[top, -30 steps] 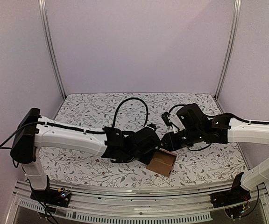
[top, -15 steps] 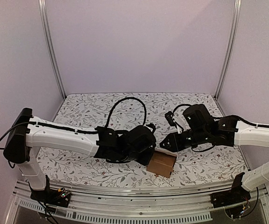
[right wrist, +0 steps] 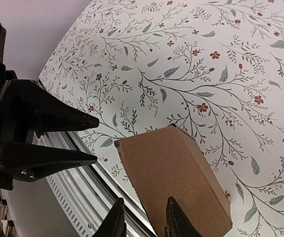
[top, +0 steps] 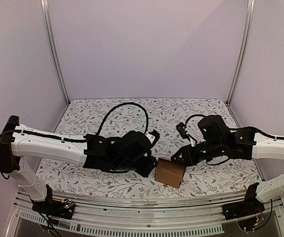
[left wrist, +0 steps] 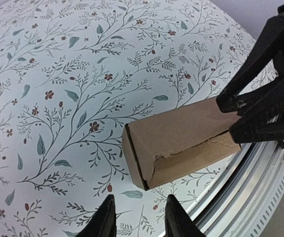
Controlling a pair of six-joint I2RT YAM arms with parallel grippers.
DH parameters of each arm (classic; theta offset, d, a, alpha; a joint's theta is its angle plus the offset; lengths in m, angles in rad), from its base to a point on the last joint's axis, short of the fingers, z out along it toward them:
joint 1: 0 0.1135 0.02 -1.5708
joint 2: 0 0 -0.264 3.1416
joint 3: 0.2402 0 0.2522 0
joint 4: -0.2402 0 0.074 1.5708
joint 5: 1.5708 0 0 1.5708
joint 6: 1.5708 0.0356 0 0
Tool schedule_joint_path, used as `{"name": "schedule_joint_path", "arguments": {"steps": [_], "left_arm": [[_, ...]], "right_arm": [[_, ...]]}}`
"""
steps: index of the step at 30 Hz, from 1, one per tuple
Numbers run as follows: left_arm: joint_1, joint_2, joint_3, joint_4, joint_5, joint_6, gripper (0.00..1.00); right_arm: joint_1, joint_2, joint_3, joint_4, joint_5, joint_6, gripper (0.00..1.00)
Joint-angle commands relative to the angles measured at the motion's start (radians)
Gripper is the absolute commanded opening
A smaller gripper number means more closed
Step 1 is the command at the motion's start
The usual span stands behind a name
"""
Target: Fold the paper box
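The paper box is a closed brown cardboard block lying on the floral cloth near the front rail. The left wrist view shows the box with a ragged seam along its near side. My left gripper stands just left of it, open, its fingers short of the box corner with nothing between them. From the right, my right gripper hovers at the box's other end with its jaws a little apart. In the right wrist view the box lies under my right gripper.
An aluminium rail runs along the table's front edge, right beside the box. Purple walls and metal posts close in the back and sides. Black cables loop above both wrists. The floral cloth stretches behind the arms.
My left gripper has risen a little beside the box. The right arm has shifted right and toward the front. The box has barely moved.
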Motion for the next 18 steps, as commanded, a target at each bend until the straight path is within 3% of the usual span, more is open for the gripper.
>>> {"name": "schedule_joint_path", "arguments": {"steps": [1,6,18], "left_arm": [[-0.008,-0.057,-0.035,0.051,0.042,0.014,0.29],[0.015,-0.071,-0.039,0.064,0.068,0.012,0.25],[0.075,-0.066,-0.037,0.121,0.158,0.009,0.24]], "right_arm": [[0.017,0.013,-0.015,0.016,-0.006,-0.022,0.27],[0.036,0.031,-0.028,0.011,0.012,-0.044,0.26],[0.07,0.068,-0.084,0.003,0.083,-0.078,0.19]]}}
